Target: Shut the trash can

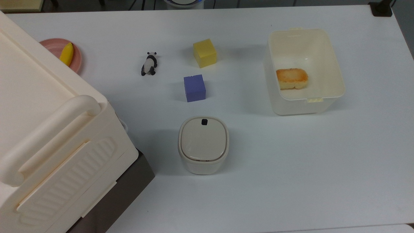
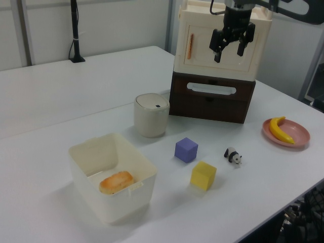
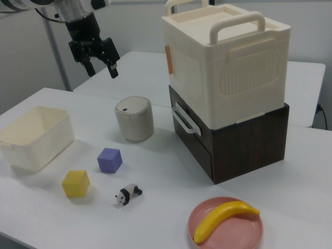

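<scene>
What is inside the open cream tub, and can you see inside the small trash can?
The tub holds one toasted piece of bread on its floor, nothing else. The trash can has its lid down flat, so its inside is covered.

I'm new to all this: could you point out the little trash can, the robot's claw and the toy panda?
trash can (image 1: 203, 142): top view, middle of its flat lid.
gripper (image 2: 233, 46): left view, gap between its spread fingertips.
toy panda (image 1: 149, 64): top view, its white back.
</scene>
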